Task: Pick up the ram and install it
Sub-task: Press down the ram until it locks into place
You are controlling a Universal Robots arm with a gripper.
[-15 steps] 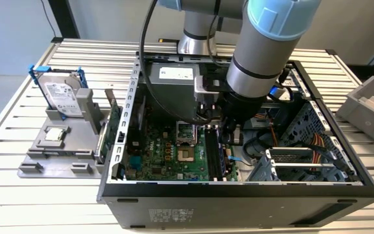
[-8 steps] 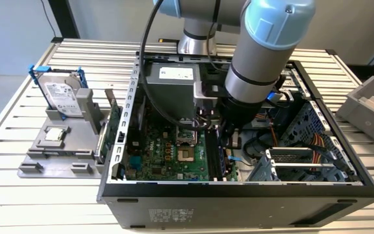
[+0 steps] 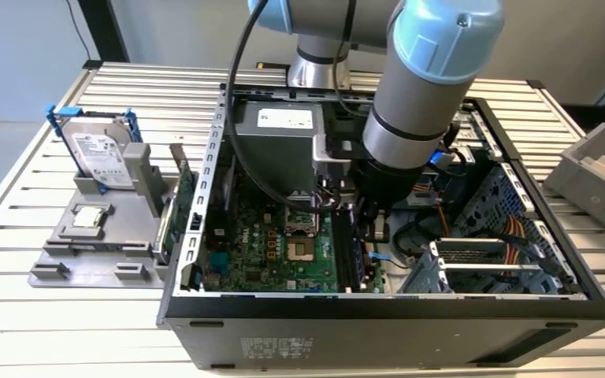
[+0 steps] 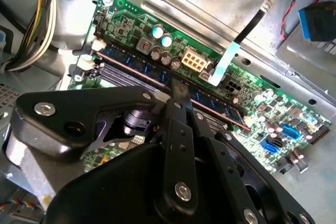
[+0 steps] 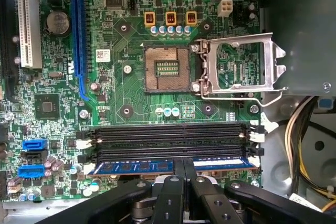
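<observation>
The ram is a dark-blue stick lying along the slot nearest my gripper on the green motherboard. It runs the slot's full length between the white end latches. My gripper sits over the stick's middle, its two black fingers close together and shut on the ram's upper edge. In the second wrist view the ram runs diagonally across the board, with my gripper pressed onto it. In the exterior view my gripper reaches down into the open computer case.
Three empty black slots lie beside the ram. The CPU socket is bare, its metal plate flipped open. Cable bundles hang near the slot ends. Outside the case, a grey stand holds a hard drive and a green card.
</observation>
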